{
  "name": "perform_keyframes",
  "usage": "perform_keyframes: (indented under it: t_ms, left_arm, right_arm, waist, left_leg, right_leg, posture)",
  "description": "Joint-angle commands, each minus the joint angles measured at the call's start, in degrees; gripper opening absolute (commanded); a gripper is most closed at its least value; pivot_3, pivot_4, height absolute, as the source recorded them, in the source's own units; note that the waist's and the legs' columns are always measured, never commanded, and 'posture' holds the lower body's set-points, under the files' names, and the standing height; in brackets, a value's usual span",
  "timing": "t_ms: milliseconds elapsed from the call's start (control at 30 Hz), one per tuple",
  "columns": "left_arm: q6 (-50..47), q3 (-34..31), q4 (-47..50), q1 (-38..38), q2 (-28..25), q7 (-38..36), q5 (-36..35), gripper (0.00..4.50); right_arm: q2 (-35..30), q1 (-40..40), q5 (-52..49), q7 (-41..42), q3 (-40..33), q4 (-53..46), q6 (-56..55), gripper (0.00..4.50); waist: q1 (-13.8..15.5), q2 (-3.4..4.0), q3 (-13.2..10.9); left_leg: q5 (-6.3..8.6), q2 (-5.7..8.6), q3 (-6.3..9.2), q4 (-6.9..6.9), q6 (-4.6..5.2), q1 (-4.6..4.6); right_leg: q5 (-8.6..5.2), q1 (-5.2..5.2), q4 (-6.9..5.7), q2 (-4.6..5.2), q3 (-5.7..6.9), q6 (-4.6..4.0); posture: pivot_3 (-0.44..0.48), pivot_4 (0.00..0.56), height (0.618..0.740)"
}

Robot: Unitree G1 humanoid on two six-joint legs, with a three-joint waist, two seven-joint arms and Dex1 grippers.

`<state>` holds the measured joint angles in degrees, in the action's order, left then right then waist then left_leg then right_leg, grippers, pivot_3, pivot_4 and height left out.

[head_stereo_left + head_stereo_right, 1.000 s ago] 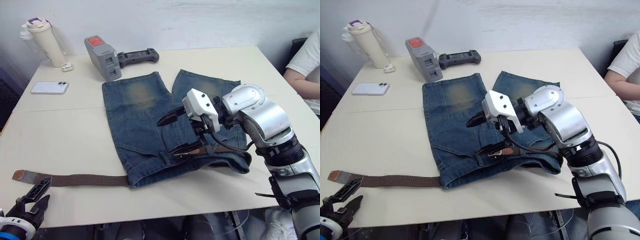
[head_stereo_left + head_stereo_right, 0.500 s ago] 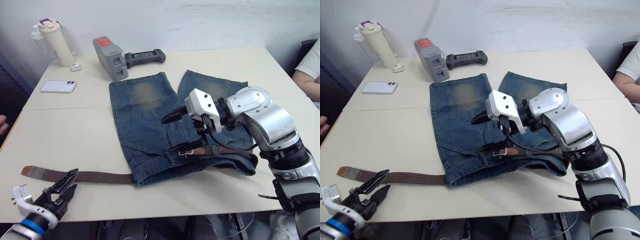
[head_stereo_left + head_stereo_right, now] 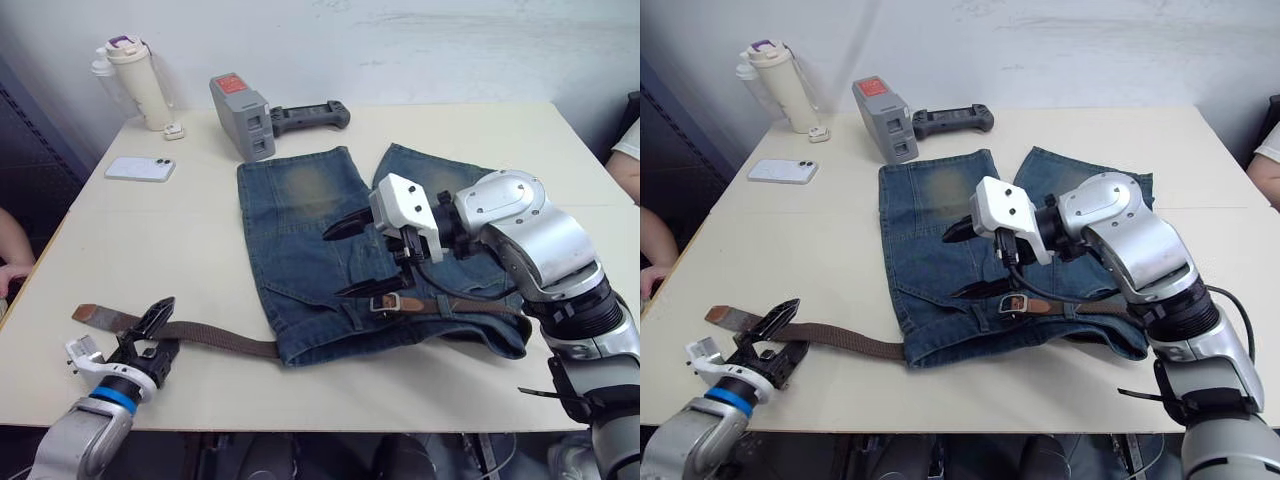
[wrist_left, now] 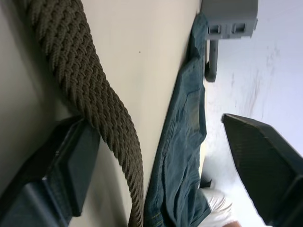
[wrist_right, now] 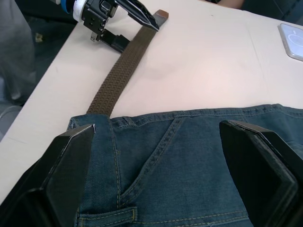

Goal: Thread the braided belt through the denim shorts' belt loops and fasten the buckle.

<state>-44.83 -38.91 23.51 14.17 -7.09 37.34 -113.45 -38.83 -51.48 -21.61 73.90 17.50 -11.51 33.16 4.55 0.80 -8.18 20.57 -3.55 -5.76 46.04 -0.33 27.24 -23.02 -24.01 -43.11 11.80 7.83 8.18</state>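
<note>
Braided belt (image 3: 215, 338) limp, grippy weave; left pincer (image 3: 148, 330) apart, straddling its tail lower left, possibly touching; right pincer (image 3: 352, 258) apart over denim shorts (image 3: 300, 230)

1. Pale cream, smooth rectangular table (image 3: 480, 130), with a faint seam across its top.
2. Plain whitish wall (image 3: 450, 45) behind the table, lightly scuffed.
3. Dark panel (image 3: 35, 130) beside the table's left edge.

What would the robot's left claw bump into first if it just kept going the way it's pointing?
Probably the braided belt: the left gripper is open, with its fingers either side of the strap. Further along that line lie the denim shorts, though depth is hard to judge.
</note>
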Motion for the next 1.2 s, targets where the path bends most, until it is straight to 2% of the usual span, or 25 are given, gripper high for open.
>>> perform_keyframes:
  t_ms: [33,233,300,433,533,633,667,700,867,1200]
  left_arm:
    - [0.01,2.72,-2.87,-1.42,1.92,5.19,0.45,2.59]
    - [1.85,1.29,-3.06,-5.21,2.14,6.71,0.45,0.15]
    - [2.85,1.14,-3.26,-5.43,-0.01,5.73,0.45,0.05]
    - [3.84,1.01,-3.01,-5.59,0.61,5.44,0.45,0.05]
    - [0.89,2.48,-4.17,-3.72,-2.5,3.06,0.45,0.05]
    - [1.05,2.78,-4.7,-3.06,-2.86,2.03,0.45,0.05]
    - [0.81,2.84,-4.95,-2.85,-3.05,1.47,0.45,0.91]
    - [0.67,2.84,-5.16,-2.68,-3.21,1.07,0.45,1.22]
    - [3.02,0.02,-7.37,-3.81,-2.98,1.44,0.45,3.47]
    - [5.84,-9.24,-13.31,-8.83,-5.47,3.06,0.45,3.47]
  right_arm:
    - [-0.58,-0.45,-0.06,-1.23,-2.27,-2.06,0.14,4.5]
    - [-0.98,-0.08,-0.08,-1.58,-2.4,-1.99,0.02,4.5]
    - [-1.16,-0.06,0.05,-1.7,-2.41,-1.92,0.0,4.5]
    - [-1.4,-0.02,-0.18,-2.0,-2.43,-2.03,0.38,4.5]
    - [-1.5,-0.07,-0.07,-2.12,-2.27,-1.77,0.25,4.5]
    - [-1.55,-0.05,0.04,-2.26,-2.16,-1.74,0.15,4.5]
    - [-1.54,-0.01,0.06,-2.33,-2.13,-1.79,0.12,4.5]
    - [-1.54,0.04,0.06,-2.4,-2.12,-1.87,0.12,4.5]
    - [-1.54,0.19,0.06,-2.68,-2.14,-2.08,0.23,4.5]
    - [-1.73,0.55,-0.03,-3.13,-2.2,-2.37,0.56,4.5]
  waist:
    - [-0.1,-0.11,-0.06]
    - [-0.25,-0.3,-0.19]
    - [-0.27,-0.31,-0.2]
    - [-0.45,-0.35,-0.23]
    - [-0.57,-0.36,-0.24]
    - [-0.69,-0.35,-0.25]
    - [-0.72,-0.39,-0.27]
    - [-0.74,-0.44,-0.3]
    - [-0.79,-0.49,-0.34]
    - [-3.18,-0.69,-0.46]
  left_leg:
    - [0.0,-0.02,0.04,0.0,0.0,0.01]
    - [0.01,-0.12,0.12,-0.06,-0.07,0.05]
    - [-0.02,-0.13,0.12,-0.08,-0.11,0.04]
    - [-0.05,-0.19,0.13,-0.1,-0.19,0.05]
    - [-0.05,-0.2,0.14,-0.15,-0.22,0.05]
    - [-0.05,-0.22,0.16,-0.2,-0.26,0.06]
    - [-0.05,-0.22,0.19,-0.21,-0.26,0.06]
    - [-0.05,-0.22,0.2,-0.22,-0.26,0.06]
    - [-0.04,-0.23,0.23,-0.27,-0.27,0.06]
    - [-0.47,-0.29,0.3,-1.03,-0.61,-0.05]
  right_leg:
    - [0.0,0.02,0.03,-0.02,0.03,0.0]
    - [0.0,0.05,0.14,-0.15,0.16,0.0]
    - [0.0,0.05,0.15,-0.16,0.17,0.0]
    - [-0.01,0.08,0.15,-0.21,0.3,-0.02]
    - [-0.02,0.07,0.17,-0.22,0.33,-0.03]
    - [-0.04,0.06,0.23,-0.24,0.4,-0.06]
    - [-0.04,0.07,0.25,-0.23,0.4,-0.06]
    - [-0.04,0.07,0.26,-0.24,0.41,-0.06]
    - [-0.03,0.13,0.38,-0.25,0.47,-0.05]
    - [-0.02,0.14,0.57,-0.3,0.71,-0.03]
  posture:
    - [0.0,0.15,0.65]
    - [0.0,0.15,0.65]
    - [0.0,0.15,0.65]
    - [0.0,0.15,0.65]
    - [0.0,0.15,0.65]
    - [0.0,0.15,0.65]
    - [0.0,0.15,0.65]
    - [0.0,0.15,0.65]
    - [0.0,0.15,0.65]
    - [0.0,0.15,0.65]
